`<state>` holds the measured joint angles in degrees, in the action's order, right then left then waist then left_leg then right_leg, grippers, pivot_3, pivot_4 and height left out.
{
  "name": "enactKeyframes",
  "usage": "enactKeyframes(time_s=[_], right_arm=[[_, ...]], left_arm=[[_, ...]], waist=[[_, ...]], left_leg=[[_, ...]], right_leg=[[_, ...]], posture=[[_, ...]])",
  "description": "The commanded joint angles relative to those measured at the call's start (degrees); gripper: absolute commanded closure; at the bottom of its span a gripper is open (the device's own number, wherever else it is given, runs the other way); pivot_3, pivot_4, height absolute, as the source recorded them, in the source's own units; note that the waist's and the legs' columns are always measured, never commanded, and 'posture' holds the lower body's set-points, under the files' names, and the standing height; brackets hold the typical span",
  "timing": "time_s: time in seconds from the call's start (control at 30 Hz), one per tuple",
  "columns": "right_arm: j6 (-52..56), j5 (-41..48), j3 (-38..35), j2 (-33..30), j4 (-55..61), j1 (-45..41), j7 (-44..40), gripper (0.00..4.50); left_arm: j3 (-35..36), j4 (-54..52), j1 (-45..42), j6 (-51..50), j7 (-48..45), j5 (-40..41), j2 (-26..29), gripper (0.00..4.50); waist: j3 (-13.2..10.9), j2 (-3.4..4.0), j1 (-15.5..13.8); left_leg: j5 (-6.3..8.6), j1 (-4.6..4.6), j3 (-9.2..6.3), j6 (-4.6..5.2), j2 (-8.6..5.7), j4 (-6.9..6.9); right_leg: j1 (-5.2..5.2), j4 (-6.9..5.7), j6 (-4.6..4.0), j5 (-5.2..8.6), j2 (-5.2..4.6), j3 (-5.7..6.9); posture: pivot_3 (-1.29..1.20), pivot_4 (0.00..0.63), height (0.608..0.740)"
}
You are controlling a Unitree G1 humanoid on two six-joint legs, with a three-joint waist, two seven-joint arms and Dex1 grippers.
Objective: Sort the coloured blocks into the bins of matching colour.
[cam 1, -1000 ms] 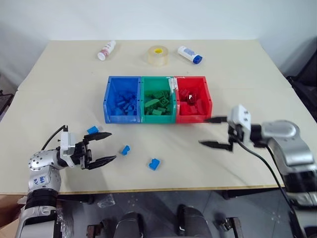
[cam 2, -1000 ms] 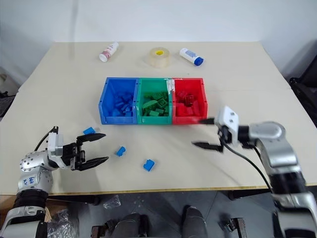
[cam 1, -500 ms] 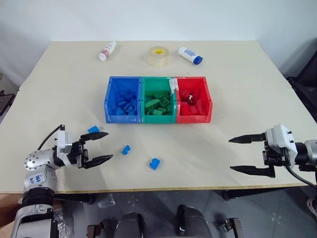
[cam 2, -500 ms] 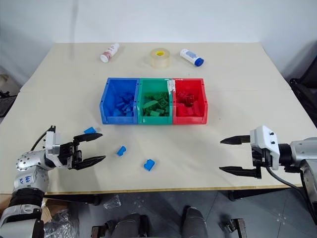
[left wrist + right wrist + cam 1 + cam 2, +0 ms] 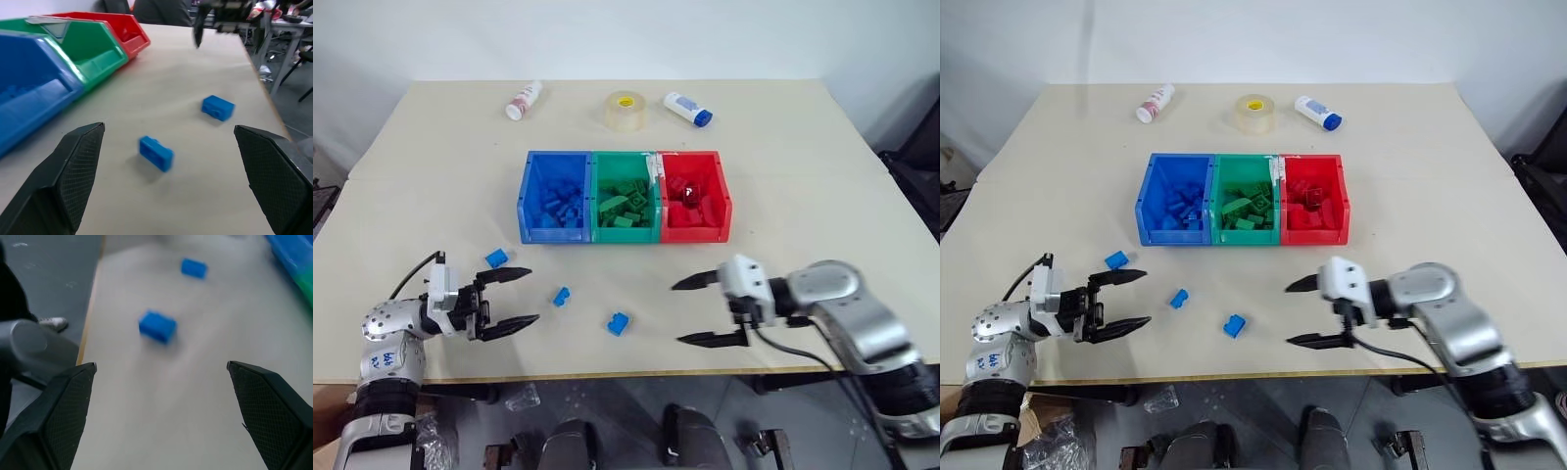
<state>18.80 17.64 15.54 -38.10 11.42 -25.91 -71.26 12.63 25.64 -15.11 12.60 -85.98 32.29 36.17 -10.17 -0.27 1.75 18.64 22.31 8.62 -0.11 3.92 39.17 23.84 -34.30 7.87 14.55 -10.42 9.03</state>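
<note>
Three joined bins stand mid-table: blue (image 5: 555,233), green (image 5: 626,233) and red (image 5: 695,233), each holding blocks of its own colour. Three loose blue blocks lie in front of them, at the left (image 5: 495,258), in the middle (image 5: 562,296) and nearest the front edge (image 5: 619,323). My left gripper (image 5: 532,296) is open and empty, just left of the middle block (image 5: 156,153) and pointing at it. The right gripper (image 5: 676,313) is open and empty, right of the front block (image 5: 157,326) and pointing left toward it.
Two white bottles (image 5: 524,100) (image 5: 688,108) and a clear tape roll (image 5: 625,111) lie at the table's far edge. The front table edge (image 5: 626,372) runs close below both grippers. A dark chair (image 5: 915,166) stands beyond the right side.
The right gripper swung out to the right front edge, then came back left, and is now lower and nearer the front blue block. The left gripper has stayed put.
</note>
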Motion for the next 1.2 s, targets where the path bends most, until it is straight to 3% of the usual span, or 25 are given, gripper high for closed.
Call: enactKeyframes(time_s=[0.03, 0.33, 0.43, 0.67, 0.9, 1.03, 1.2], right_arm=[[-1.6, -3.3, 3.7, 4.7, -3.8, -3.8, 1.9, 0.03], [-4.7, -7.2, 9.4, 12.0, -12.1, -7.2, 1.2, 0.03], [-4.5, -8.4, 10.2, 14.2, -14.7, -8.2, 1.7, 0.69], [-5.7, -9.0, 10.2, 16.3, -16.2, -8.7, 1.6, 2.9], [-4.0, -6.4, 7.7, 16.1, -12.8, -8.8, 1.5, 2.9], [-1.7, -3.2, 3.4, 19.6, -12.3, -13.0, 5.0, 2.9], [-6.1, -5.6, 1.0, 25.7, -22.8, -22.3, 10.6, 2.9]], left_arm=[[1.2, -4.7, 2.5, -0.6, -1.3, 2.0, -0.2, 0.0], [2.7, -10.2, 7.7, -1.5, 1.0, 2.8, -0.5, 0.0], [2.9, -11.1, 8.5, -1.6, 1.5, 3.0, -0.6, 0.0], [3.1, -12.3, 9.4, -1.9, 2.0, 3.1, -0.8, 0.0], [3.2, -12.3, 9.3, -2.2, 2.3, 3.0, -0.8, 0.0], [3.0, -11.7, 8.7, -2.0, 2.5, 2.7, -1.0, 0.0], [2.7, -10.9, 7.7, -1.9, 2.5, 2.3, -1.4, 0.0]], waist=[[0.0, 0.0, -0.1], [0.0, 0.0, 0.0], [0.0, 0.0, 0.1], [0.0, 0.0, 0.1], [0.0, 0.0, 0.0], [0.0, 0.0, 0.2], [0.0, 0.0, 0.7]], left_leg=[[0.0, 0.0, 0.01, 0.0, -0.01, 0.03], [0.0, 0.0, 0.0, 0.0, 0.0, 0.03], [0.0, -0.01, 0.0, 0.0, 0.01, 0.04], [0.0, -0.01, 0.01, 0.0, 0.01, 0.03], [0.0, -0.01, 0.0, -0.01, 0.01, 0.03], [0.0, -0.01, 0.0, -0.01, 0.01, 0.03], [-0.02, -0.01, 0.01, -0.04, 0.04, 0.0]], right_leg=[[0.0, -0.01, 0.0, 0.0, 0.0, 0.0], [0.0, -0.06, -0.01, 0.0, 0.0, 0.01], [0.0, -0.1, -0.02, 0.01, 0.01, 0.0], [0.01, -0.11, -0.03, 0.02, 0.01, 0.0], [0.02, -0.12, -0.04, 0.02, 0.01, 0.0], [0.02, -0.12, -0.04, 0.02, 0.01, -0.01], [0.08, -0.22, -0.09, 0.05, 0.03, -0.01]], posture=[[0.0, 0.15, 0.74], [0.0, 0.15, 0.74], [0.0, 0.15, 0.74], [0.0, 0.15, 0.74], [0.0, 0.15, 0.74], [0.0, 0.15, 0.74], [0.0, 0.15, 0.74]])
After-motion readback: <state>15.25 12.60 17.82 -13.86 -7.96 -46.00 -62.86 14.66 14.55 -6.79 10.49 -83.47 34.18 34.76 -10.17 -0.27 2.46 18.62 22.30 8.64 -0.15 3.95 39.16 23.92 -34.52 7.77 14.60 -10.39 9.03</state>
